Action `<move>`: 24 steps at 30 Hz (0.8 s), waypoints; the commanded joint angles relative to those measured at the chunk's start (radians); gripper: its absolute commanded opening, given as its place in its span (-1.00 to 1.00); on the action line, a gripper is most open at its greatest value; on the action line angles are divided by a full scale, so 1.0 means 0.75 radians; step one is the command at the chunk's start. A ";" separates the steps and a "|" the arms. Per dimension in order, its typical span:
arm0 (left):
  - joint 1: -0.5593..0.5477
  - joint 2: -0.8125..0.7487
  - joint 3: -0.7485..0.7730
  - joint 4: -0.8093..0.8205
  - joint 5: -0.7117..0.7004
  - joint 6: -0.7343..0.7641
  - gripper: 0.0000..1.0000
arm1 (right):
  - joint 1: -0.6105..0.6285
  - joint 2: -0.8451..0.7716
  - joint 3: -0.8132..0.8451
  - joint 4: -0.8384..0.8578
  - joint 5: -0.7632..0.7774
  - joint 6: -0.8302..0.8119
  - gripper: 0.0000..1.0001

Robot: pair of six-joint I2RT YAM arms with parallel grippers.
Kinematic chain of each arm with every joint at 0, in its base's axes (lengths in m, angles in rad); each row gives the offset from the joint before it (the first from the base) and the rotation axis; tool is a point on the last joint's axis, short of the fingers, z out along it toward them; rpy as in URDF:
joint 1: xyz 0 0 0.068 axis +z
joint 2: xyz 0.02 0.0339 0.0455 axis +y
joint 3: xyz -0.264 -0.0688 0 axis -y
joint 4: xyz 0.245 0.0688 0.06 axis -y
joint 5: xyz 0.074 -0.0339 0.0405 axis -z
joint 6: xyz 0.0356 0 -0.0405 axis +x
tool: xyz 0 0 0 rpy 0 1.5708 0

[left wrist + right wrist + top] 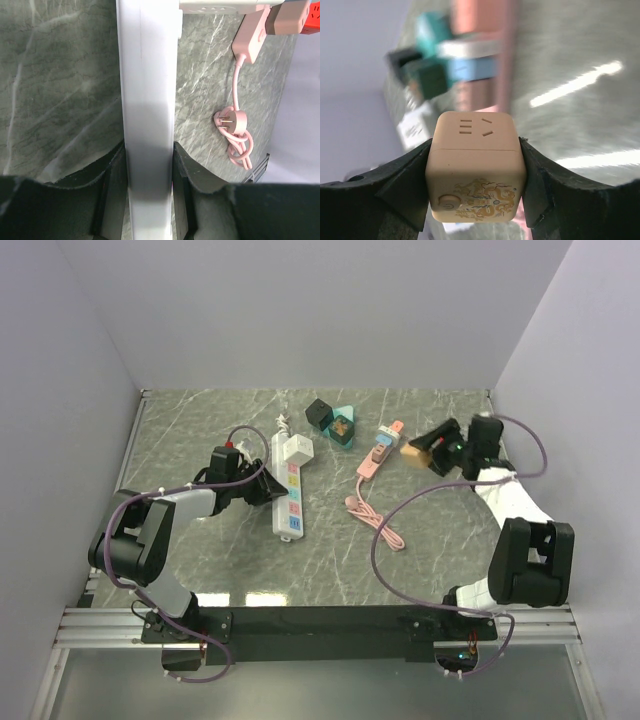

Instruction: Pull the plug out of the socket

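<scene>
On the marble-pattern table [440,560], the biggest item is the white power strip [288,498], lying lengthwise centre-left w/ coloured sockets facing up. My L gripper [148,160] comes at it from the left and is clamped on it, fingers pressed against both sides per the wrist cam. To its right, well apart, lies a pink power strip [373,458], w/ its pink cord [378,525] trailing toward the near edge in loose loops. A white plug block [296,448] sits seated on the white strip's far end. My R gripper [476,167] is pinching a beige cube socket [414,452] on two opp. sides. Slots show on one face, gold print & a round button on the next. The cube is just right of the pink strip's far end, not touching it. It's off the tabletop. Far centre: a teal cube adapter [343,426] w/ a black cube adapter [319,413] just beside it. Smallest, the pink plug [231,120] rests among the cord loops.
</scene>
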 commanded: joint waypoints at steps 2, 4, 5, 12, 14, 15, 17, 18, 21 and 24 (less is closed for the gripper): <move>0.018 0.036 0.014 -0.090 -0.116 0.064 -0.99 | -0.135 -0.033 -0.173 0.218 0.163 0.257 -1.00; 0.018 0.034 0.011 -0.093 -0.118 0.066 -0.99 | -0.174 -0.028 -0.200 0.221 0.226 0.296 -1.00; 0.018 0.036 0.011 -0.095 -0.120 0.068 -0.99 | -0.180 -0.039 -0.210 0.221 0.328 0.306 -1.00; 0.018 0.030 0.005 -0.097 -0.120 0.064 -0.99 | -0.234 -0.051 -0.294 0.274 0.656 0.409 -1.00; 0.018 0.034 0.003 -0.093 -0.118 0.062 -0.99 | -0.242 0.008 -0.270 0.276 0.664 0.413 -1.00; 0.018 0.034 0.001 -0.093 -0.118 0.062 -0.99 | -0.244 0.031 -0.253 0.262 0.697 0.415 -1.00; 0.018 0.038 0.003 -0.095 -0.120 0.064 -0.99 | -0.248 0.082 -0.237 0.272 0.717 0.429 -1.00; 0.018 0.040 0.007 -0.099 -0.118 0.064 -0.99 | -0.254 0.096 -0.241 0.298 0.719 0.437 -1.00; 0.018 0.038 0.005 -0.099 -0.120 0.064 -0.99 | -0.262 0.172 -0.223 0.360 0.717 0.458 -1.00; 0.018 0.040 -0.003 -0.101 -0.118 0.064 -0.99 | -0.262 0.256 -0.170 0.366 0.707 0.462 -1.00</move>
